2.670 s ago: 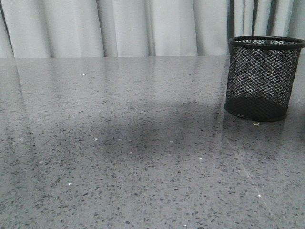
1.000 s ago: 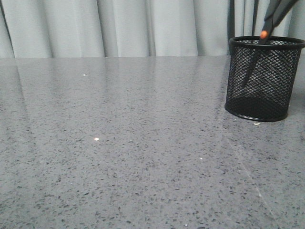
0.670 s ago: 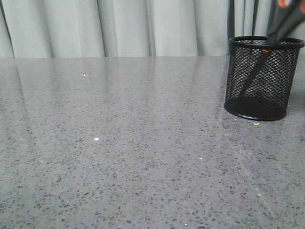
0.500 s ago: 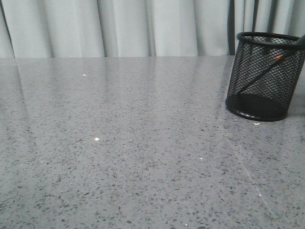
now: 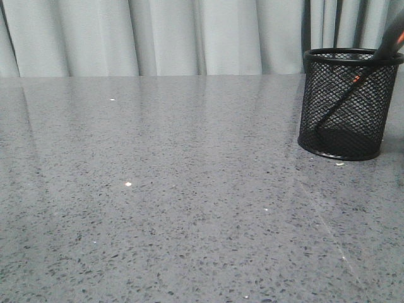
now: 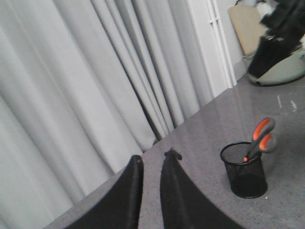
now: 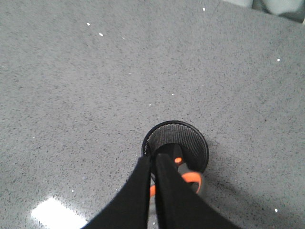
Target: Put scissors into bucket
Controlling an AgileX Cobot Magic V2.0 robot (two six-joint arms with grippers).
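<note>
Front view: scissors [image 5: 386, 45] handles cut off by the right edge; blades only dimly visible through the bucket [image 5: 346, 104] mesh, tips indistinct against the dark base. Right wrist view: right gripper [image 7: 153, 164] fingers cover the near rim of the bucket [image 7: 190, 138] and part of the scissors [image 7: 191, 179], and their bases run off the picture's edge. Left wrist view: left gripper [image 6: 151, 164] fingers likewise cropped at their bases; a dark object [image 6: 279, 47] on the table's far end is blurred and cut by the edge, identity indeterminable.

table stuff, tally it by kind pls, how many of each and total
scissors: 1
bucket: 1
total: 2, with the scissors standing in the bucket, handles above its rim
</note>
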